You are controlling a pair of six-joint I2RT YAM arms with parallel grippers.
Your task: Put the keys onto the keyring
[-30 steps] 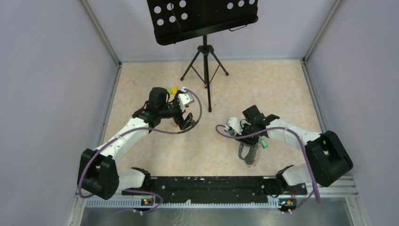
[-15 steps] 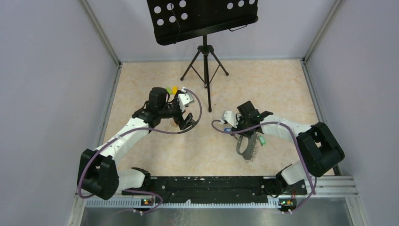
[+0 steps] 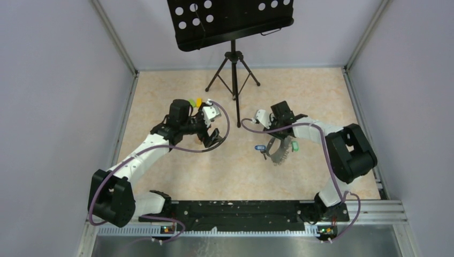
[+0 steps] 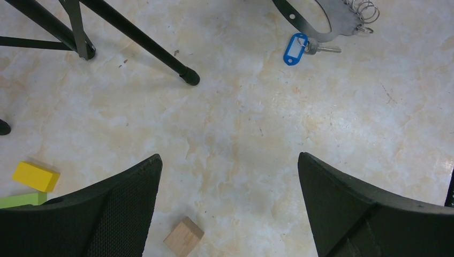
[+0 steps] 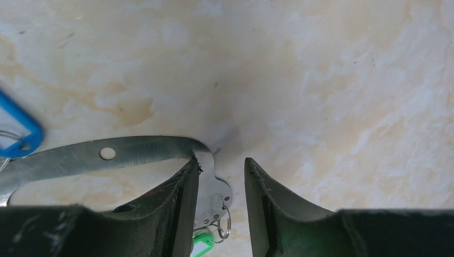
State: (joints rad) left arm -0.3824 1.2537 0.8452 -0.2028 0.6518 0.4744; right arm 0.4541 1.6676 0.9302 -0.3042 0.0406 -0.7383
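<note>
The keyring (image 3: 278,151) is a grey metal loop with a perforated plate and small wire rings, lying on the table. My right gripper (image 5: 221,163) straddles that plate (image 5: 214,195). Its left finger sits inside the loop against the metal, while a gap shows at the right finger, so the jaws are narrow but open. The green-tagged key (image 5: 203,246) hangs from a ring on the plate, also visible from above as the green tag (image 3: 294,145). The blue-tagged key (image 3: 259,148) lies loose just left of the loop. My left gripper (image 4: 230,160) hovers wide open and empty, with the blue key (image 4: 296,48) and keyring (image 4: 321,21) far ahead of it.
A black music stand on a tripod (image 3: 233,69) stands at the back centre, one leg foot (image 4: 188,77) ahead of the left gripper. Yellow (image 4: 36,176) and green (image 4: 16,200) blocks and a wooden cube (image 4: 183,236) lie near the left fingers. Walls enclose the table.
The right arm has swung away from the base toward the back, and the keyring slid along with it. Its jaws have narrowed. The left arm has not moved.
</note>
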